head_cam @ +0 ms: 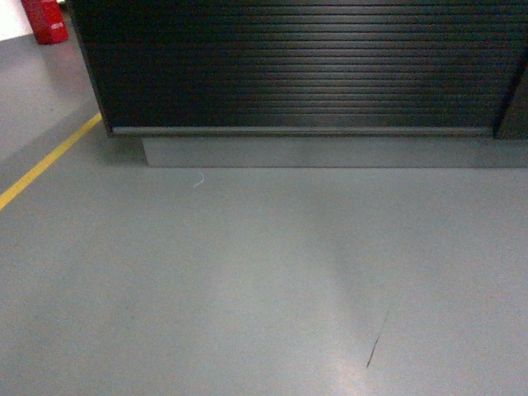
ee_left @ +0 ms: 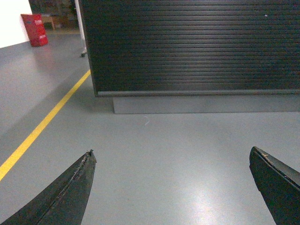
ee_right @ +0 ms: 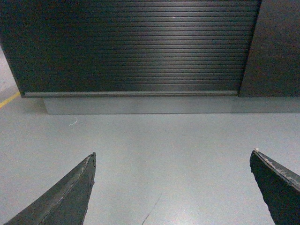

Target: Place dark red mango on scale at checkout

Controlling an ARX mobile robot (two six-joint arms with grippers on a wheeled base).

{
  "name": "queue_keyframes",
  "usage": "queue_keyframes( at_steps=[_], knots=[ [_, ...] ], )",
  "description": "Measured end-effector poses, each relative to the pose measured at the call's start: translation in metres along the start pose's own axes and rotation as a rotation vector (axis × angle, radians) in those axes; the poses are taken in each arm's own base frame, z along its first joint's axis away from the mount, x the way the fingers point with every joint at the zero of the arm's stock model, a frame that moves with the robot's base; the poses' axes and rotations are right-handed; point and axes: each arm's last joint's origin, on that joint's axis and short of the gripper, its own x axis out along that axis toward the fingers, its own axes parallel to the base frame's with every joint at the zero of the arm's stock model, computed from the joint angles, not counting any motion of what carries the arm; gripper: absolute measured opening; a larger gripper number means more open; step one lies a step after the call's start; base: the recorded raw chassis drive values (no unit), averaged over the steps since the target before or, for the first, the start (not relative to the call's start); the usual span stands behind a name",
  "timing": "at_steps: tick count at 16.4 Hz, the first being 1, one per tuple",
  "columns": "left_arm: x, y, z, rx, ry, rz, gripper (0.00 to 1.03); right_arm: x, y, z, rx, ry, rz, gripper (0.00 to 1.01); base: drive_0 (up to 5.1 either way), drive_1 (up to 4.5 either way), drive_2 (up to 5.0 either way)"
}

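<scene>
Ribbing runs in fine horizontal slats across the black front panel of the checkout counter (head_cam: pixel 297 66), matte and dark, ending in a thin ledge above a recessed grey plinth (head_cam: pixel 330 152). Only this front face shows; the counter's top lies above every view, so neither the scale nor the dark red mango can be seen from here. The floor (head_cam: pixel 247 272) is smooth grey with a soft sheen, marked by a thin dark scratch (head_cam: pixel 378 338) and a small pale curl of debris (head_cam: pixel 199 180) near the plinth. A yellow line (head_cam: pixel 45 162) slants across the floor on the left, and a red box-like object (head_cam: pixel 45 20) stands well beyond the counter's left corner. To the right of the ribbed panel a plain dark panel (ee_right: pixel 274 47) adjoins it.

The left pincer (ee_left: pixel 172 161) hangs over the bare floor, its two dark tapered fingers (ee_left: pixel 70 187) spread wide with nothing between them. The right pincer (ee_right: pixel 173 162) is likewise spread wide and holds nothing, its fingers (ee_right: pixel 70 190) pointing toward the counter's base.
</scene>
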Motion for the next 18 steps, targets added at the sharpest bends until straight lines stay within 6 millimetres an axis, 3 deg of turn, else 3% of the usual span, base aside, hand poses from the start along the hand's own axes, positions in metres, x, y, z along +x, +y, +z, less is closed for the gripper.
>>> queue_keyframes(
  at_steps=[18],
  knots=[
    [0.0, 0.0, -0.0004, 0.0, 0.004, 0.0, 0.98, 0.0, 0.0, -0.0003, 0.0, 0.003, 0.0, 0.98, 0.0, 4.33, -4.3]
  ],
)
